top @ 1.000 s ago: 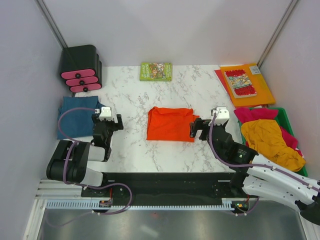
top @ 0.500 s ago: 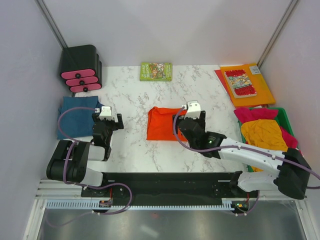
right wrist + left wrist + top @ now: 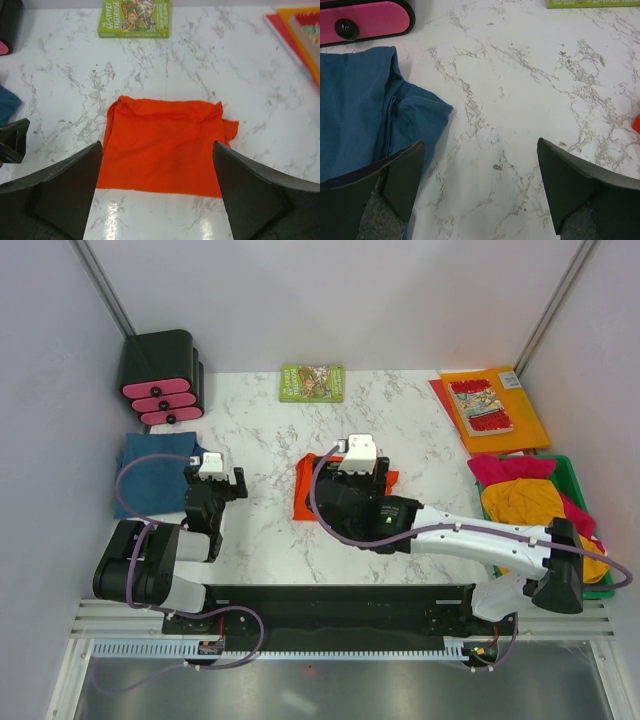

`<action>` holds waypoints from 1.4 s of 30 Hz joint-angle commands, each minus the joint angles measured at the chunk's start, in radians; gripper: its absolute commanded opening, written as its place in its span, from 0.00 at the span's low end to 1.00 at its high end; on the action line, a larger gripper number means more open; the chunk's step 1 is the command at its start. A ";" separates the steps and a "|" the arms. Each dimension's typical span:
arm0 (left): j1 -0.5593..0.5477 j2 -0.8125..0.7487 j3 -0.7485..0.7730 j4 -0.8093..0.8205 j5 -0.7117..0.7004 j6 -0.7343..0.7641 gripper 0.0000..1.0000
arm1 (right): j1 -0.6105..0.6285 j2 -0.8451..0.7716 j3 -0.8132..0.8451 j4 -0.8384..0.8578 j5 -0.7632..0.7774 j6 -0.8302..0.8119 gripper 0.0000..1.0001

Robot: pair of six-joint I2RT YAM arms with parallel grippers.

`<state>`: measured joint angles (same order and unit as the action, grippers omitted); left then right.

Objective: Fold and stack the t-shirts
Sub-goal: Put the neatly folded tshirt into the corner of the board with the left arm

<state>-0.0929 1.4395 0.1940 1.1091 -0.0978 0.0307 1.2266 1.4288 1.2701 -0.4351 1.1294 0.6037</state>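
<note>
Orange-red t-shirt (image 3: 165, 145) lies folded mid-table under the right gripper (image 3: 157, 145), fingers apart; left gripper (image 3: 480, 142), fingers likewise apart, sits beside the teal-blue t-shirt (image 3: 355, 110).

Top view is taken from above and behind the arm bases, angled down and forward; the whole desk (image 3: 260, 430) is covered from far. Left wrist view is taken low and close, facing forward between the fingers of the left hand (image 3: 480, 145); the teal-blue t-shirt (image 3: 355, 100) is framed at left, a pink drawer front (image 3: 365, 20) at top left. Right wrist view is taken from higher, tilted down and forward, with the orange-red t-shirt (image 3: 165, 130) framed between the fingers of the right hand (image 3: 156, 145). The green book (image 3: 134, 17) is shared by all three views. An orange sliver is caught at the left wrist view's right edge, a teal sliver at the right wrist view's left edge.
</note>
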 commanded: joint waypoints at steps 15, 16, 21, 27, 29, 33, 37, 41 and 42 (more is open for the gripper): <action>0.009 -0.064 0.764 -1.377 0.400 0.022 1.00 | -0.090 0.164 0.029 -0.029 -0.256 0.174 0.98; 0.010 -0.073 0.766 -1.417 0.382 0.011 1.00 | -0.099 0.147 -0.010 0.013 -0.273 0.163 0.98; 0.005 0.025 0.877 -1.725 0.392 0.084 1.00 | -0.127 0.223 0.076 0.040 -0.258 0.077 0.98; 0.005 -0.074 0.863 -1.778 0.576 0.115 1.00 | -0.318 0.250 -0.002 0.133 -0.473 0.143 0.98; 0.005 -0.112 0.871 -1.804 0.640 0.121 1.00 | -0.415 0.233 -0.075 0.264 -0.744 0.084 0.98; 0.005 -0.151 0.878 -1.824 0.691 0.133 1.00 | -0.414 0.238 -0.089 0.319 -0.726 0.015 0.77; 0.004 -0.125 0.890 -1.821 0.721 0.118 0.85 | -0.401 0.367 0.105 0.104 -0.596 -0.025 0.26; 0.004 -0.090 0.900 -1.812 0.727 0.095 0.84 | -0.377 0.448 0.218 0.067 -0.571 -0.079 0.54; 0.004 -0.084 0.900 -1.807 0.730 0.094 0.85 | -0.377 0.464 0.262 0.061 -0.583 -0.082 0.64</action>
<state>-0.0872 1.3308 1.0554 -0.6899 0.5804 0.1226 0.8371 1.8458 1.4014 -0.3202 0.5385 0.5888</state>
